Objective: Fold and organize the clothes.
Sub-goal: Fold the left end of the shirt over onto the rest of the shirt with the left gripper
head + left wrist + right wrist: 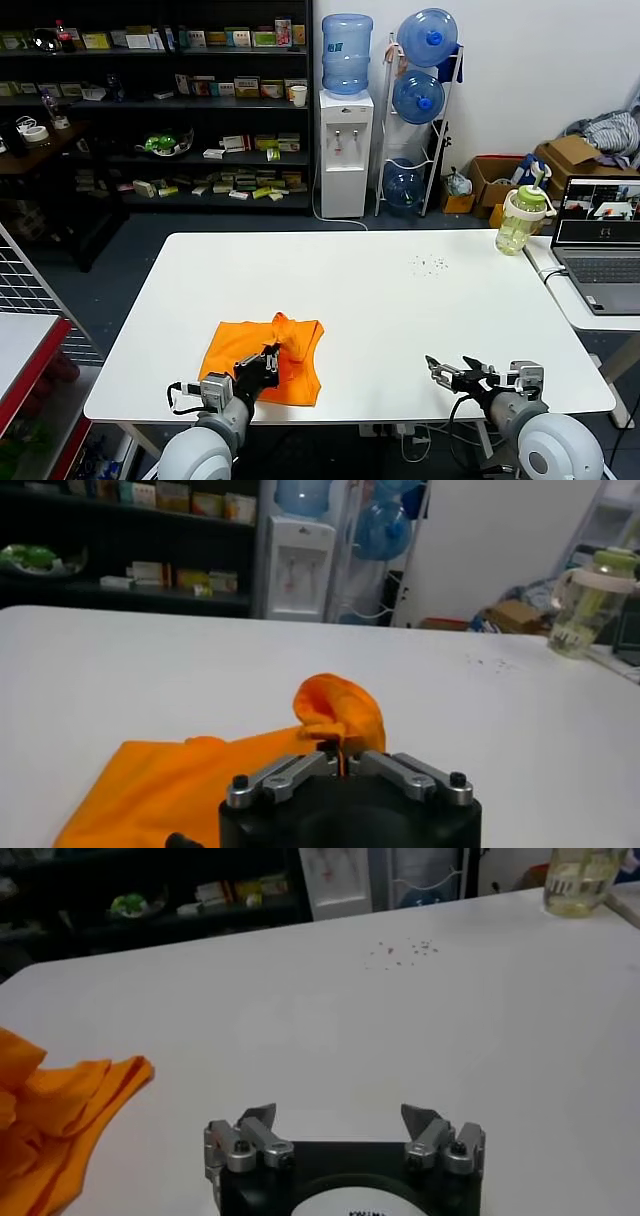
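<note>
One orange T-shirt (265,360) lies bunched at white table's (380,300) near-left edge; left gripper (340,756) pinched closed on a raised fold. Right gripper (342,1123) spread wide, holding nothing, over the near-right edge.

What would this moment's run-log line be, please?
left gripper: shut on orange T-shirt, lifting a fold | right gripper: open, idle, near table edge

**Orange fold pinched at the left wrist**

The left gripper (341,758), a black block with grey metal jaws, has its jaws closed together on a raised fold of the bright orange thin-fabric T-shirt (200,775). The pinched cloth bulges up into a rounded hump just beyond the jaws, while the rest lies flat on the white bench (150,670). A pale green clear plastic bottle (590,598) stands well apart at the bench's far edge.
</note>
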Motion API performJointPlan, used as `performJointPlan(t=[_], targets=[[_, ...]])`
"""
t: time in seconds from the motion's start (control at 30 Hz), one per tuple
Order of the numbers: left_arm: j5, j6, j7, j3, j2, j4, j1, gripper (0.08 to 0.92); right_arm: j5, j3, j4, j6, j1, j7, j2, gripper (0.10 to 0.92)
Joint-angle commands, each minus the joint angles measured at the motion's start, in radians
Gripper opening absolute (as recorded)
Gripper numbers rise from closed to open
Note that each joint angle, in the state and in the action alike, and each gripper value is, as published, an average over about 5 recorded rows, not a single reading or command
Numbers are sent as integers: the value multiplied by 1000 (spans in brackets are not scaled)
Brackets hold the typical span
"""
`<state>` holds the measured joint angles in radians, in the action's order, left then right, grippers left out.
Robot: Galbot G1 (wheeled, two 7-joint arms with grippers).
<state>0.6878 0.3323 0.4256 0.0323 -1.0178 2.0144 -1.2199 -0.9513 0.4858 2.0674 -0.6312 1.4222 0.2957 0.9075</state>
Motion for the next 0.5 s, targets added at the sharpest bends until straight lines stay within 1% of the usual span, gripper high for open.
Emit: performJointPlan(t=[0.03,0.23,0.33,0.5], targets=[[-21,-1,-3,-35,-29,-67,67,111,1,-6,0,0,-2,0,2,823],[-1,7,-16,-39,-43,-81,62,117,2,-10,1,-1,-1,0,3,823],[65,12,-19,-37,-44,-39,48,170,3,-12,1,-2,0,0,2,823],[243,30,20,-7,-29,101,17,315,5,-13,0,-1,1,0,4,823]])
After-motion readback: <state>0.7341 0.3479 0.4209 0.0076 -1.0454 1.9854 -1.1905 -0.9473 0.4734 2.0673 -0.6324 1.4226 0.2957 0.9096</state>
